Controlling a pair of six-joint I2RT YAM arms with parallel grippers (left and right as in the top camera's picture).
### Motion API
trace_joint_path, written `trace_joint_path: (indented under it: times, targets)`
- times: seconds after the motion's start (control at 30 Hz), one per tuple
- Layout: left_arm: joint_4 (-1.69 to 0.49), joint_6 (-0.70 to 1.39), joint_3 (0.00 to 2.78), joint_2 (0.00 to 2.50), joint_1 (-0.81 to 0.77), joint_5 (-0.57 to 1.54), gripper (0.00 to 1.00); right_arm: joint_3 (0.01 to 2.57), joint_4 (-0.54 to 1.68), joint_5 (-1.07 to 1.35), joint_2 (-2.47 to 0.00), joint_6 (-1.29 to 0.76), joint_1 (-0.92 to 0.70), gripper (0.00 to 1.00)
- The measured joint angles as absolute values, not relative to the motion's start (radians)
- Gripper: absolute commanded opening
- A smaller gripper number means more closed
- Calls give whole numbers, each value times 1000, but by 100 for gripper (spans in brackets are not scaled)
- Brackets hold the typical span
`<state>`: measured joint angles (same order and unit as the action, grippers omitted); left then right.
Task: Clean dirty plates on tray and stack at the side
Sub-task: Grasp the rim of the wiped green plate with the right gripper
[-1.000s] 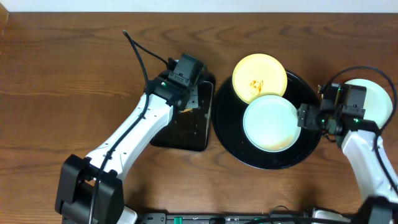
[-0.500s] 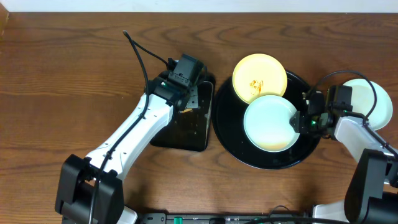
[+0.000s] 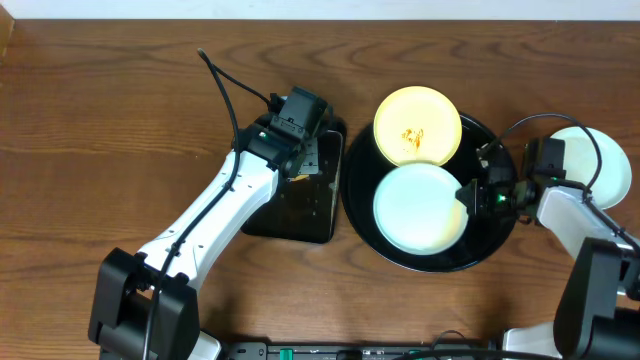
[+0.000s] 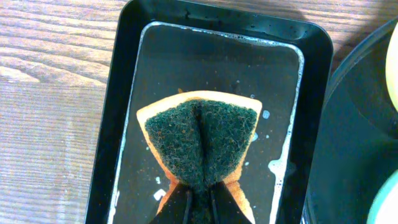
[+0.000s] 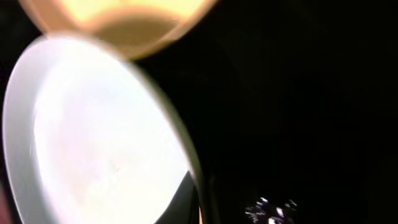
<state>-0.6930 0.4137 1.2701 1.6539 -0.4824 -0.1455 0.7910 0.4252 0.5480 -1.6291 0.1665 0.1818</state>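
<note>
A pale mint plate lies on the round black tray, and my right gripper is shut on its right rim. In the right wrist view the plate fills the left side, with its rim pinched at my gripper. A pale yellow plate with an orange smear rests on the tray's far edge. Another pale plate sits on the table right of the tray, partly behind my right arm. My left gripper is shut on a green-and-orange sponge.
A smaller rectangular black tray lies left of the round one, wet with white flecks; the sponge hangs over it. The left arm crosses the table's left half. A black cable arcs behind it.
My right gripper moved left onto the mint plate and shut on its rim. The plate has slid left and toward the front of the tray. The left arm stayed still.
</note>
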Motion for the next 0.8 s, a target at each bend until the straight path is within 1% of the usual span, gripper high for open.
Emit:
trace_joint_path:
  times: [0.13,0.3,0.5,0.8]
  targets:
    - [-693,414,1270,1654,-482,-146,8,791,420,573,-1519,176,181,1]
    - [-693,414,1270,1654,-482,-146,8,791,414,509,-1345,185,173,1]
    - [-693,414,1270,1654,-482,-146,8,791,414,294,-1185,198,83,1]
    - [-693,414,1270,1654,-482,-146,7,791,407,-150,-1103,253,-165,1]
